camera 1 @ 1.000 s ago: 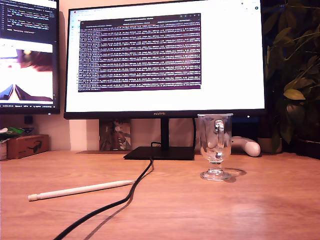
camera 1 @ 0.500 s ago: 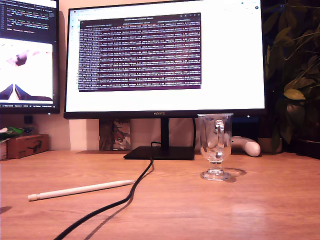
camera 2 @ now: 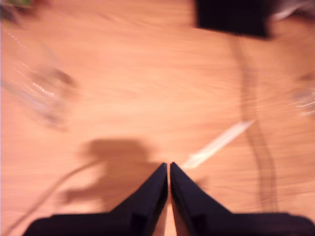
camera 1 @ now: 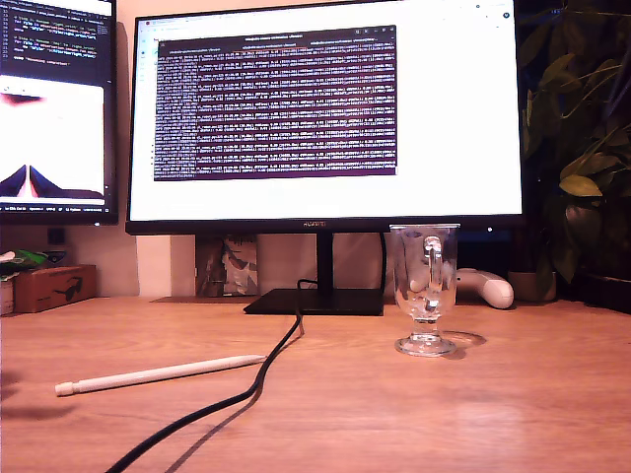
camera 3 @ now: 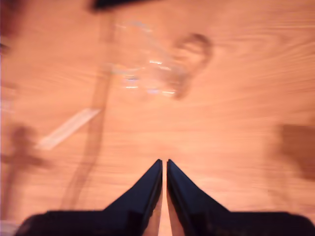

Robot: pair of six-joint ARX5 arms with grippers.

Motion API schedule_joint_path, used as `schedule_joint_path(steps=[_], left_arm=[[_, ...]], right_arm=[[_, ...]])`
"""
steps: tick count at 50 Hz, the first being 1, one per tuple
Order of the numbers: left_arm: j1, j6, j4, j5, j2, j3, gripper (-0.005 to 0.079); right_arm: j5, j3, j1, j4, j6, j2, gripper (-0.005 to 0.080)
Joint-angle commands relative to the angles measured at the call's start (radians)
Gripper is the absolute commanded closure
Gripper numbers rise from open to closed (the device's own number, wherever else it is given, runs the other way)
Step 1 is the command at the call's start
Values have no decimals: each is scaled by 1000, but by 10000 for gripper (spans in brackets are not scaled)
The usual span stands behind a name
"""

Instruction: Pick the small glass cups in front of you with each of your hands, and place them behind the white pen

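Observation:
One small glass cup (camera 1: 426,288) stands upright on the wooden desk at the exterior view's right, handle facing the camera. The white pen (camera 1: 158,374) lies flat at that view's left, with a black cable (camera 1: 246,389) between them. No gripper shows there. My first gripper (camera 2: 169,168) hovers shut and empty above the desk, with the white pen (camera 2: 216,145) just ahead and a blurred glass cup (camera 2: 39,93) farther off. My second gripper (camera 3: 164,164) is also shut and empty, well short of a blurred glass cup (camera 3: 147,73); the white pen (camera 3: 66,129) lies off to one side.
A large monitor on a black base (camera 1: 315,301) stands behind the pen and cup. A white controller (camera 1: 485,288) lies behind the cup, a plant (camera 1: 582,158) fills the exterior view's right, and a cardboard box (camera 1: 54,286) sits at its left.
A faint shadow has spread onto the desk at the exterior view's lower left. The picture on the second screen has changed. Cup and pen have not moved.

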Motion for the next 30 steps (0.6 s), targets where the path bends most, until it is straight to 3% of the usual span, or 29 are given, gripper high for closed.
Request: schedule_joint_path(steps=[1,7,15,21,30], left_arm=[[0,31,-45,-34,69,28,698],[9,103,-99,-89,185,81,606],[27,128,-112,-141,294,104,455],[49,128,-106,-153,350,107,374],[83,128,-95,-156,396,108,360]], right_arm=[[20,29,18,-15,-35,47,748],[23,79,31,-31,-61,140,685],[22,137,36,-45,-79,240,453],[22,177,36,-53,-80,307,428],[19,251,61,-58,-79,400,408]])
